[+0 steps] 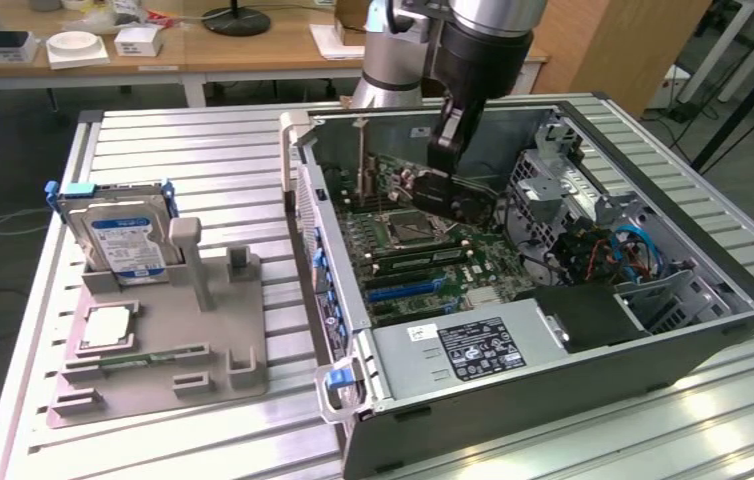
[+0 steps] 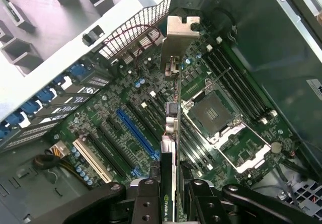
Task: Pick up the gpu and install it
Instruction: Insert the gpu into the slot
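Inside the open case [image 1: 577,395] on the slatted surface [image 1: 177,140], my hand [image 2: 171,193] is clamped on the gpu [image 2: 172,148], which stands on edge, its long axis running straight ahead of me to its bracket [image 2: 179,38], with the blue slot [image 2: 135,136] below and just to one side.

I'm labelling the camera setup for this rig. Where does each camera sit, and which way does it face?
Exterior view: off the arm, raised, looking down into the open computer case on the slatted table; the arm shows, reaching in.
Wrist view: on the wrist, looking down past the gripper at the motherboard; its fingers clamp the gpu.
Shared: the gpu, the motherboard and its CPU socket.
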### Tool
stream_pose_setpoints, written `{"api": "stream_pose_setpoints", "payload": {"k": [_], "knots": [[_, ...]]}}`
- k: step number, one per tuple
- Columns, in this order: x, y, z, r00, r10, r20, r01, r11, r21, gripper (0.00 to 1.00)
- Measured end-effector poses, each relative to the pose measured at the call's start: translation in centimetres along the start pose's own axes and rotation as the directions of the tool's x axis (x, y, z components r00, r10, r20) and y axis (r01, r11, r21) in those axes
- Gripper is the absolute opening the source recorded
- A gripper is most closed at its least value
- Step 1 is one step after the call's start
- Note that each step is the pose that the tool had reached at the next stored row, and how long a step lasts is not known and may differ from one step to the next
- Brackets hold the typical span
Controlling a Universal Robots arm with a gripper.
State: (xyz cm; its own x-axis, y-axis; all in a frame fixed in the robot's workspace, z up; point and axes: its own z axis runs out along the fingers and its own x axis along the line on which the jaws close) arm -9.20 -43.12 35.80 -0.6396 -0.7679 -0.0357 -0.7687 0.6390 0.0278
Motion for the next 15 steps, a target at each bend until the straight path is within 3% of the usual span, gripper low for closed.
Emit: {"api": "stream_pose_setpoints", "payload": {"k": [8, 15], "knots": [[0.01, -0.01, 0.54, 0.9999, -0.006, 0.0094, 0.006, 1.0, -0.0028, 0.26], [0.01, -0.05, 1.07, 0.9997, -0.023, 0.0095, 0.023, 0.9997, -0.0039, 0.26]]}}
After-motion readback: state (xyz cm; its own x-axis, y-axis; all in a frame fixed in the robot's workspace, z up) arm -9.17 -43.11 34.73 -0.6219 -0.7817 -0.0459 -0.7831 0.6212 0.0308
